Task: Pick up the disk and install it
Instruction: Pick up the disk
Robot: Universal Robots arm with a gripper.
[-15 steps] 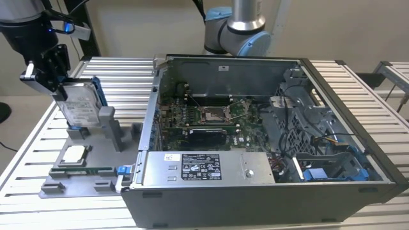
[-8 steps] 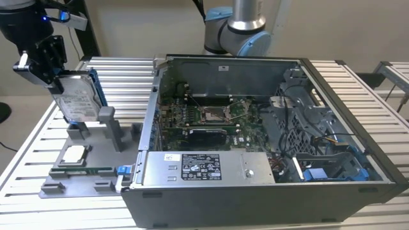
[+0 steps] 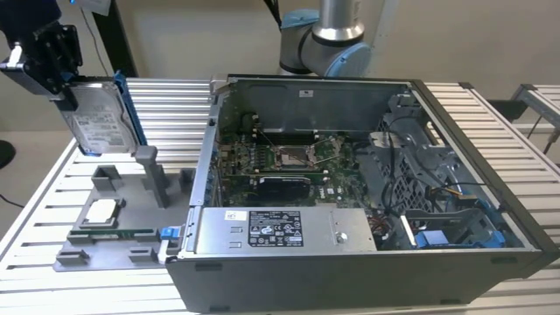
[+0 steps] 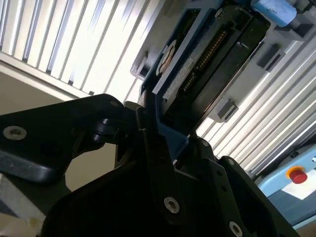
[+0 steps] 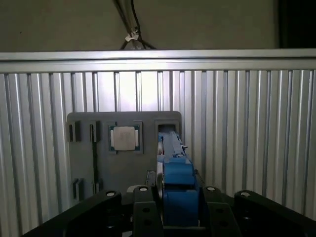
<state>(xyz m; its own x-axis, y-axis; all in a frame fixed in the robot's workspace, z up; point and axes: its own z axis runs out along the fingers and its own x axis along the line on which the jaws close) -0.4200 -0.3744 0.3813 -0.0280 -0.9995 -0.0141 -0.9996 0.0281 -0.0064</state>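
The disk (image 3: 99,121), a silver-grey drive with a white label in a blue carrier, hangs upright at the exterior view's left. It is lifted above the grey fixture tray (image 3: 131,197). My gripper (image 3: 68,88) is shut on its upper end. In the first wrist view the blue carrier edge (image 5: 175,175) sits between the black fingers (image 5: 143,210), over the tray's empty slot (image 5: 168,126). The second wrist view shows the disk (image 4: 207,54) edge-on, reaching away from the gripper (image 4: 165,148).
An open computer case (image 3: 223,92) lies on the slatted table (image 3: 516,131), with a grey power supply box (image 3: 280,230) at the front and a blue-trimmed drive bay (image 3: 446,233) at its right. The tray holds a square chip (image 3: 99,213) and a green memory stick (image 3: 114,231).
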